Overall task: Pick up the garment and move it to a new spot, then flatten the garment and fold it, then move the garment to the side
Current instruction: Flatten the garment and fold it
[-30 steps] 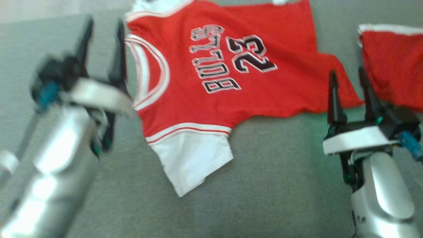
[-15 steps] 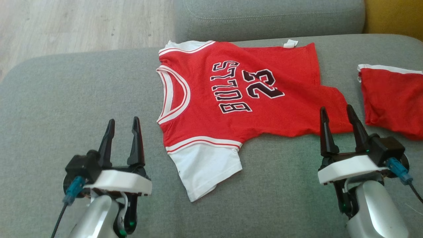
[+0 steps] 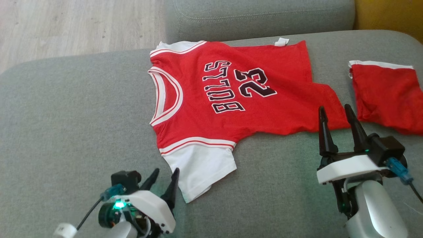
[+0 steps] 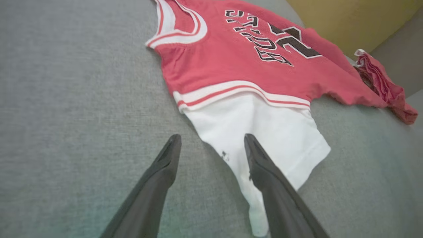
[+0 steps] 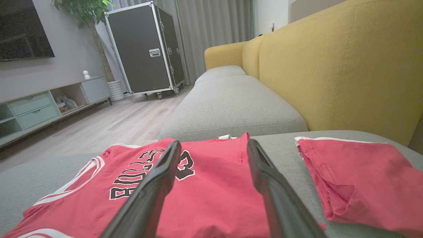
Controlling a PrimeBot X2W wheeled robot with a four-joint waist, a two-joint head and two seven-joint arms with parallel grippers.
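left hand (image 3: 166,170) has dropped low and swung in toward the white sleeve (image 3: 201,168) of the red jersey (image 3: 231,99); half a second ago it sat higher, out beside the neckline. head view also shifted a bit, so the jersey's small slide is the camera moving, not the cloth. right hand (image 3: 334,107) is in about the same place, at the hem corner on the near edge.

both hands released, fingers spread, nothing held. in the left wrist view one finger is over the bare sofa (image 3: 66,115) and the other over the sleeve. cannot tell if it touches.

jersey lies front up on the grey sofa seat, mostly spread, hem end rumpled. a second red garment (image 3: 383,92) lies apart to the right.

judgement: this is a reach to straighten or fold the jersey, left hand lining up on the sleeve. already laid out mostly flat, folding and moving it aside still ahead.

containers, right wrist view: black wheeled case (image 5: 145,49) shut, contents hidden. low cabinet (image 5: 39,105) drawers shut, an open cubby holds something too small to tell.
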